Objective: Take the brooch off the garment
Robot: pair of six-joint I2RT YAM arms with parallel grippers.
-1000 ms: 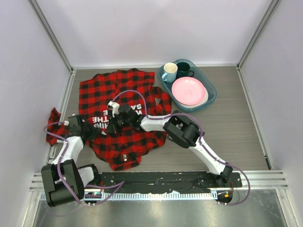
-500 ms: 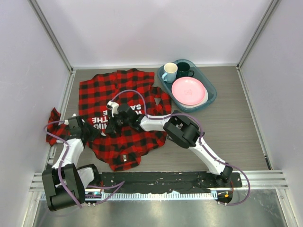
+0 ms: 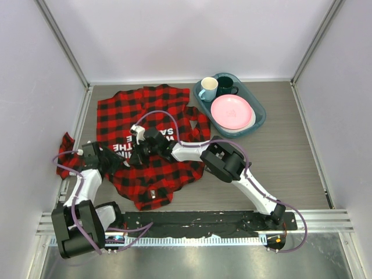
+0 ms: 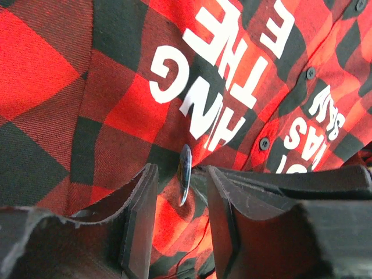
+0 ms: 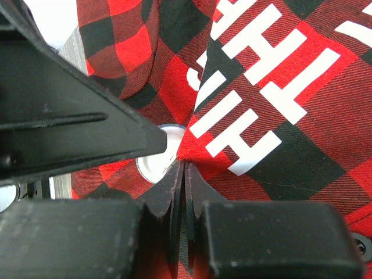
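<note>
Low in the left wrist view, the round brooch (image 4: 185, 165) stands edge-on on the checked flannel shirt (image 4: 116, 104), between the fingers of the released left gripper (image 4: 181, 177). Beside it the right gripper (image 5: 181, 174) is clenched on a shirt fold, left of centre on the desk (image 3: 290, 168).

Grey wood-grain table (image 3: 290, 157): a red-and-black checked flannel shirt (image 3: 133, 110) with white lettering lies spread across its left half; a teal plastic tray (image 3: 261, 114) sits just right of centre, just beside it.
</note>
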